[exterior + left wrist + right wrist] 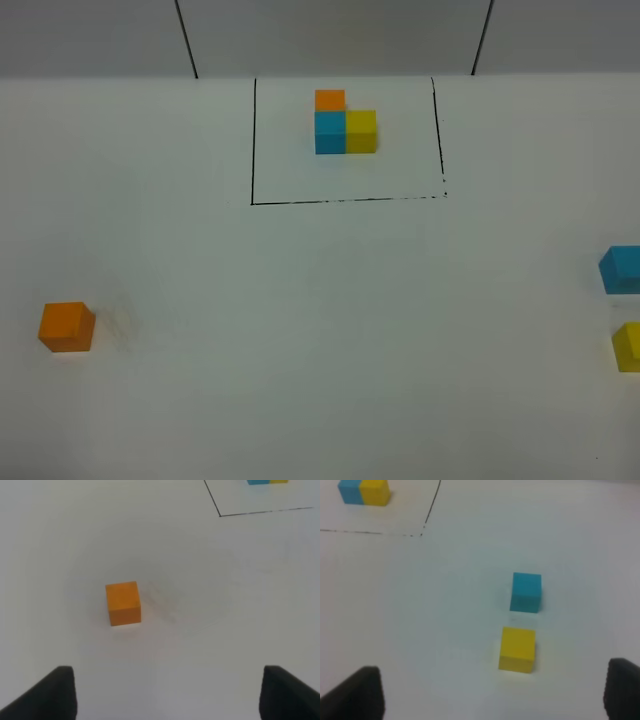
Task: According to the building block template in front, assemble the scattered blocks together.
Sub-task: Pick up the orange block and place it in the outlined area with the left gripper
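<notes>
Over the left side of the white table (330, 330), the left gripper (167, 695) shows only two dark fingertips, spread wide with nothing between them. Ahead of it, clear of both fingers, the orange cube (123, 603) sits flat on the table. The right gripper (492, 695) is likewise spread wide and empty, with only its blurred tips in frame. The yellow cube (517, 649) lies nearest it, and the blue cube (525, 592) is just beyond, close but not touching.

In the high view these two are cut off by the right edge, the orange cube lies well apart at the left, and neither gripper appears. Only that view shows the template (345, 128) whole: a thin black outline at the far middle, holding an orange block against a blue one with a yellow one touching the blue one's right. Each wrist view catches just one corner of the outline and part of the blue and yellow pair.
</notes>
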